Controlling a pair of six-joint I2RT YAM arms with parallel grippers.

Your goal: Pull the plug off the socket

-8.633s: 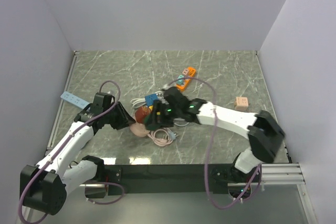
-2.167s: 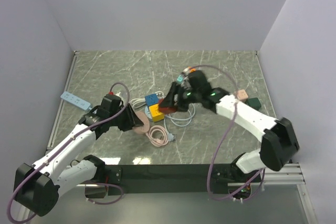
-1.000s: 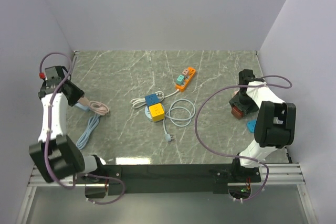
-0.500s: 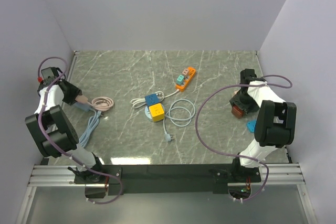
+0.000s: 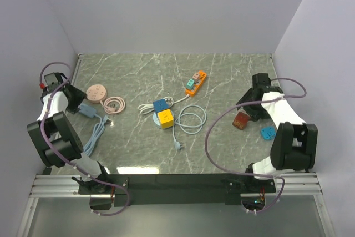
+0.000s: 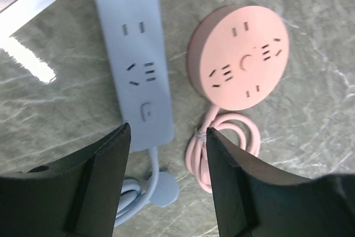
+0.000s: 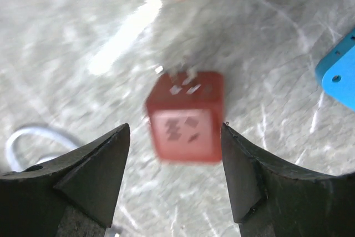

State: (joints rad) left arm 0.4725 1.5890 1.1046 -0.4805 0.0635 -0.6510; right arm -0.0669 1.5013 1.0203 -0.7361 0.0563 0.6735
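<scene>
Though blurred, the red cube plug shows in the gap between the right gripper's fingers, which stand spread wide of it on both sides and hold nothing. The pink round socket lies just ahead of the left gripper, its coiled pink cord close by one fingertip; these jaws are parted and empty too. A pale blue power strip runs forward from between them, just beside the socket, and a blue block lies off to the right gripper's side.
</scene>
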